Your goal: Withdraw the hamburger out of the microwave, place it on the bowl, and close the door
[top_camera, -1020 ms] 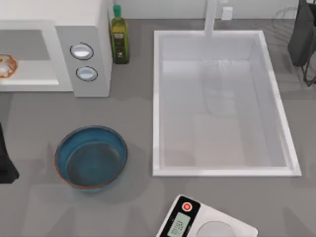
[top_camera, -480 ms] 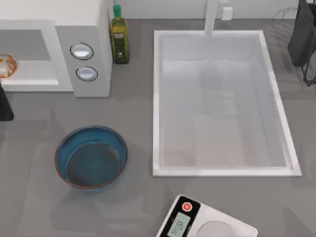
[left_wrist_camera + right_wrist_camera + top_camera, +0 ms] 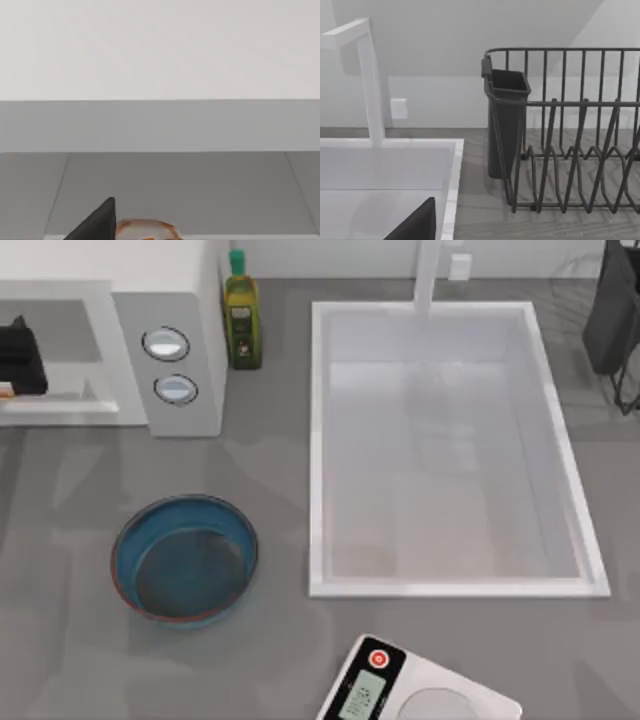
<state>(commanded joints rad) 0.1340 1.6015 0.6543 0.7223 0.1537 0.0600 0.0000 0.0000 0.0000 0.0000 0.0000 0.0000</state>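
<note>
The hamburger sits on the floor of the microwave, just inside the open front, at the table's far left corner. In the left wrist view it lies just beside one dark fingertip; whether the claw is open or closed around it I cannot tell. From above, the left gripper is in the microwave's mouth at the left edge of the table, covering the burger but for an orange sliver.

The bowl stands on bare grey table in front of the microwave, with free room on every side. An oil bottle stands against the microwave's right wall. The sink takes up the right half, and a scale lies at the near edge.

The right arm is parked at the far right corner by a dish rack; I cannot tell its claw's state.
</note>
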